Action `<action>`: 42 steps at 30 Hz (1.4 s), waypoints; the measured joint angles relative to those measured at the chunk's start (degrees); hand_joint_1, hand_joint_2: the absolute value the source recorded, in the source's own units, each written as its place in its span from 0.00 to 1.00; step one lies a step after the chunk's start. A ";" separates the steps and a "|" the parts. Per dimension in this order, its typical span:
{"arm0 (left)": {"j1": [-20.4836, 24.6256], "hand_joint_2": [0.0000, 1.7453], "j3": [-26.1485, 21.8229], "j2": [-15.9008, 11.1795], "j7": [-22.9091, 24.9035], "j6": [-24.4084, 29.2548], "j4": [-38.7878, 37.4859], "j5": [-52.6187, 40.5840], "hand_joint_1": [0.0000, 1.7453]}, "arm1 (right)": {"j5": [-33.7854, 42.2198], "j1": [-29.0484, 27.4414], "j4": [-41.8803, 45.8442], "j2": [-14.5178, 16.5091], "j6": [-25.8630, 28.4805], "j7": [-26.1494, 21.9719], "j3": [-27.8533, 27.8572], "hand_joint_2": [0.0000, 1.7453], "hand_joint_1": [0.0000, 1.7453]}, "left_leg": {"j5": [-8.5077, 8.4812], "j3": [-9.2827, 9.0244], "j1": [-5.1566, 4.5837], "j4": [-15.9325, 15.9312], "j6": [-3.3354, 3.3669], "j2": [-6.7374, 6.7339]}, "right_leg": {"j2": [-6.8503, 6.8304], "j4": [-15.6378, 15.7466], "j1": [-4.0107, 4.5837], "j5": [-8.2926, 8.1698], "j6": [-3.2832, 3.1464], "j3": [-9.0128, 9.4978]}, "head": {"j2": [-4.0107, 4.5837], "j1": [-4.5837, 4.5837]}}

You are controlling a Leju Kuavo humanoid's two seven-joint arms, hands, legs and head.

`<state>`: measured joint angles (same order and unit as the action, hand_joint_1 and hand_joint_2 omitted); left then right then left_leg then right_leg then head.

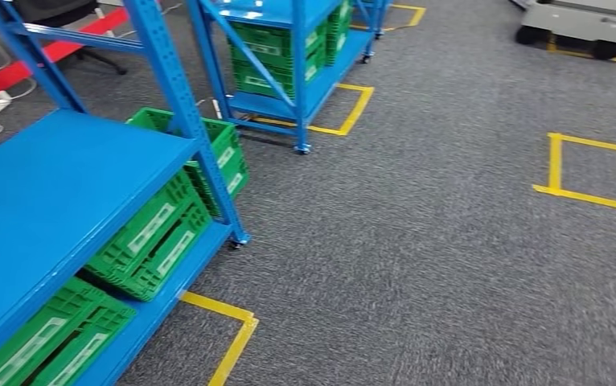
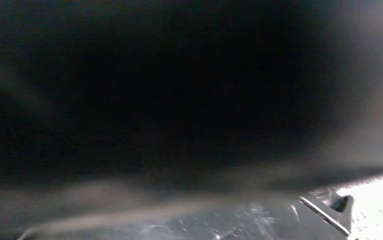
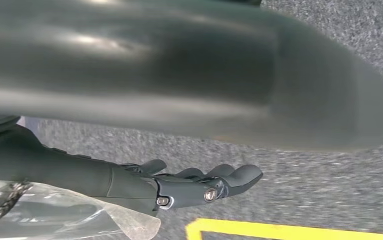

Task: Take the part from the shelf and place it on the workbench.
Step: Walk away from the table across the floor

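Above the grey carpet (image 3: pixel 329 190), the right hand (image 3: pixel 194 187) hangs with its fingers (image 3: pixel 239 176) stretched almost straight and close together. The thumb (image 3: pixel 279 75) is a large blur standing well apart from them, and only carpet shows in the gap between. Clear plastic wrap covers the hand's base near the wrist, with a dark braided cable (image 3: pixel 4 205) inside. Yellow tape (image 3: pixel 279 231) runs on the floor beneath.

The left wrist view is dark blur with something glossy and crinkled (image 2: pixel 219 220) at one edge, so the left hand's state cannot be told.

From the head, a blue shelf (image 1: pixel 63 185) stands at left with green crates (image 1: pixel 160 241) on its lower level. A second shelf (image 1: pixel 297 48) stands beyond it.
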<state>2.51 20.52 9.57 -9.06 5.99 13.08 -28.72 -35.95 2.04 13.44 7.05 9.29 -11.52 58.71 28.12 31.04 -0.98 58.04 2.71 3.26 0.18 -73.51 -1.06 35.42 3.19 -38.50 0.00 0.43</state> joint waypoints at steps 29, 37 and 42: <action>0.09 0.00 1.99 -0.19 0.65 -0.46 0.32 2.60 0.00 | -1.05 0.32 -0.22 -0.28 1.52 -0.57 -1.34 0.00 0.00 | -1.41 1.38 0.32 -0.22 -0.08 -1.34 | -0.31 -0.53 -0.18 2.86 -0.19 1.19 | 0.00 0.24; 0.23 0.00 2.79 -0.19 0.70 -0.81 0.34 2.96 0.00 | -1.49 0.34 -0.37 -0.37 1.92 -0.62 -1.66 0.00 0.00 | -1.33 1.56 0.54 0.06 -1.67 4.88 | 3.91 15.42 -0.21 -5.95 -1.79 7.30 | 0.00 0.25; 0.30 0.00 3.17 -0.40 0.81 -0.76 0.34 3.30 0.00 | -1.67 0.30 -0.37 -0.42 2.12 -0.69 -1.83 0.00 0.00 | 3.99 6.14 0.53 9.61 -3.26 -1.72 | -0.22 16.36 -0.37 -6.01 -3.18 8.09 | 0.00 1.18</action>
<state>2.81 23.69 9.17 -8.25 5.22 13.43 -25.42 -37.62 2.34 13.07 6.63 11.41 -12.21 56.88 32.11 37.18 -0.45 67.65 -0.54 1.54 -0.04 -57.15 -1.43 29.41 0.01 -30.41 0.00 1.61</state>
